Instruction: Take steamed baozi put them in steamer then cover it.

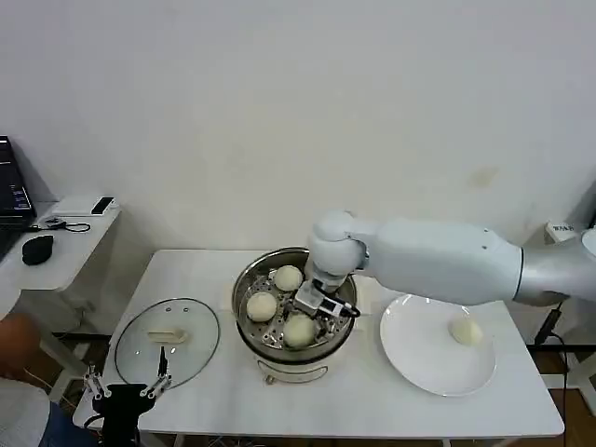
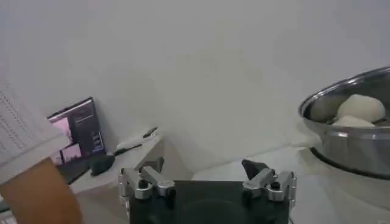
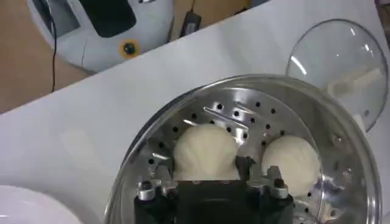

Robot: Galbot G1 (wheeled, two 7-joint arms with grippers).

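The shiny steamer (image 1: 279,361) stands mid-table with three cream-white baozi on its perforated tray (image 3: 244,112). My right gripper (image 1: 319,311) reaches down into it, fingers open on either side of the front baozi (image 1: 299,331) (image 3: 206,151), which rests on the tray. A second baozi (image 3: 291,156) lies beside it, and one more (image 1: 288,277) (image 1: 262,305) sits behind. Another baozi (image 1: 465,330) remains on the white plate (image 1: 419,358). The glass cover (image 1: 168,340) (image 3: 338,55) lies flat on the table's left. My left gripper (image 1: 126,386) (image 2: 204,165) hangs open near the table's front left corner.
A side table (image 1: 65,251) at far left carries a laptop (image 1: 11,191) and a mouse (image 1: 37,248). The steamer's wall (image 2: 350,143) rises to the right of my left gripper. The white wall stands close behind the table.
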